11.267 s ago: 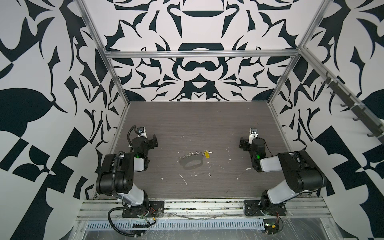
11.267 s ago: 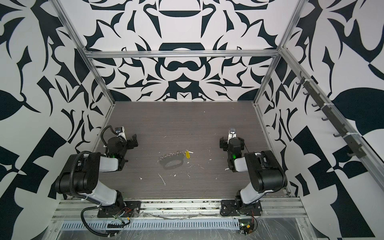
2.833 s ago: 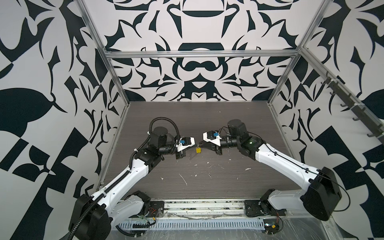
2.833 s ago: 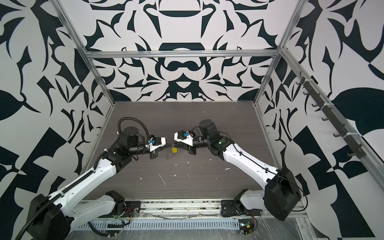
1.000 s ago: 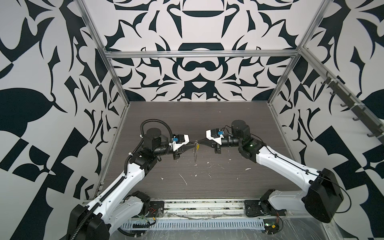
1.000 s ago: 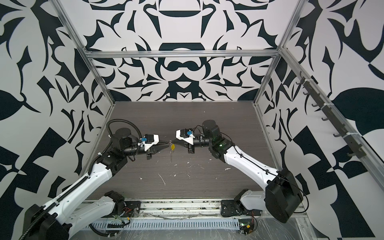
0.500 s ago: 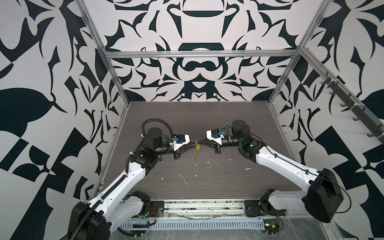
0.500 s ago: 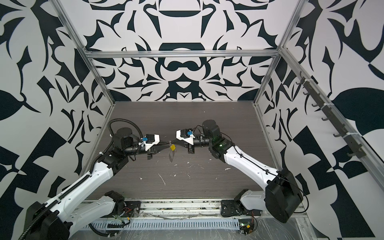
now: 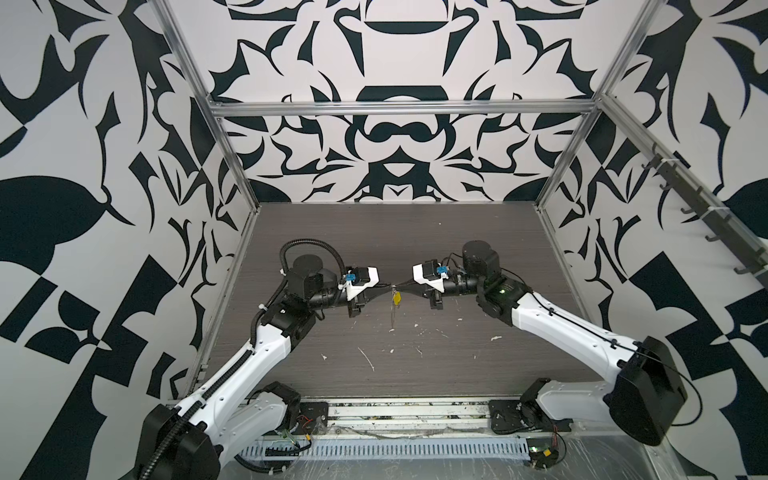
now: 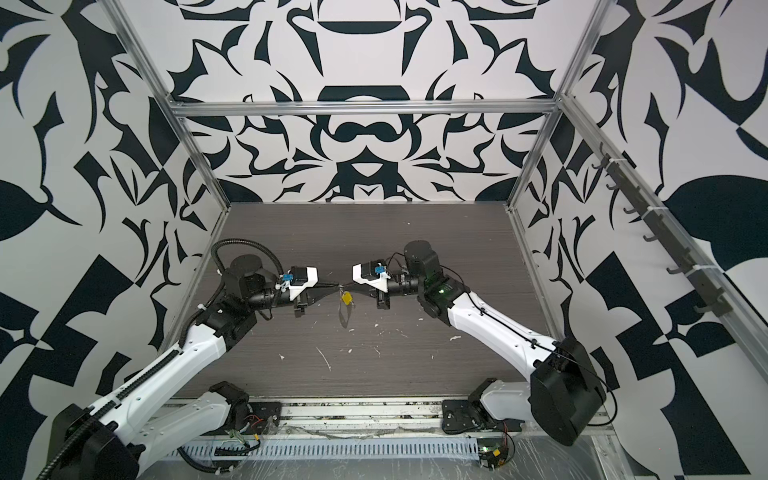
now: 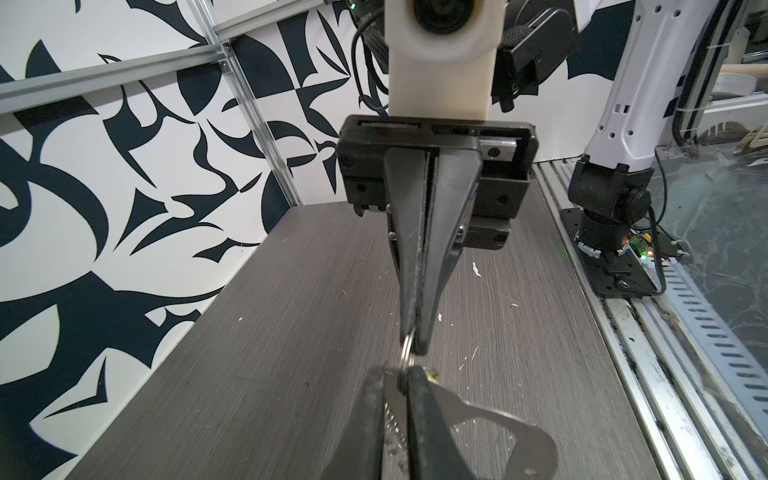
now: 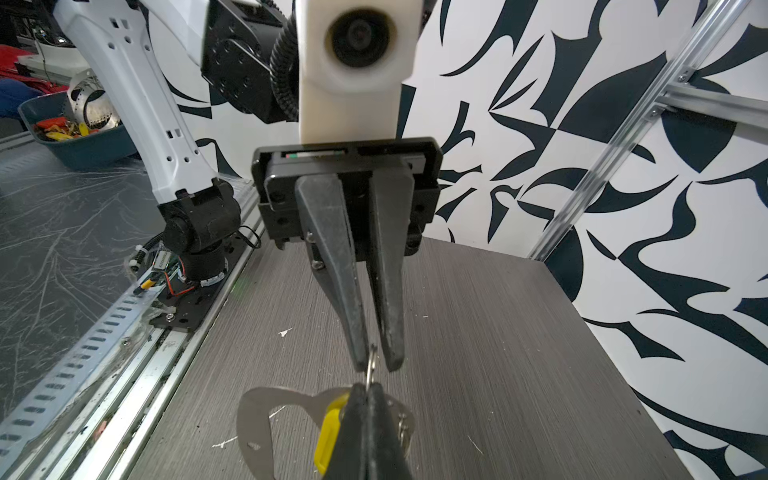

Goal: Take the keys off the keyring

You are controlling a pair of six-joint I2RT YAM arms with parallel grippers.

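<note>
The keyring [image 12: 249, 415] is being held in mid-air over the middle of the table, at the centre of both top views, where the two grippers are meeting tip to tip.

The black-and-white patterned walls [image 9: 395, 62] are being shown around the upper part and sides of both top views. The dark wood-grain table [image 9: 415, 232] is being shown across the lower middle. The left arm [image 9: 266, 345] is being stretched in from the lower left and the right arm [image 9: 557, 328] from the lower right, with the two wrists being pointed at each other.

The left gripper [image 9: 388, 286] is being shown with its jaws nearly together, open around one small metal ring [image 11: 406, 356] of the keyring. In the right wrist view only a narrow gap is being left between its tips, and the ring's edge is sitting in that gap. The right gripper [image 9: 398, 286] is being shown with its jaws pressed together on the opposite side of that same ring.

The grey strap [image 11: 538, 449] is being left hanging below the fingertips. Whether its lower end is touching the table cannot be told. The yellow tag [image 9: 397, 297] is being seen just under the right gripper's tips, beside the strap. The metal key on it cannot be made out.

White scraps [image 9: 366, 359] are being seen scattered over the table in the lower middle of both top views, apart from the hanging keyring.
</note>
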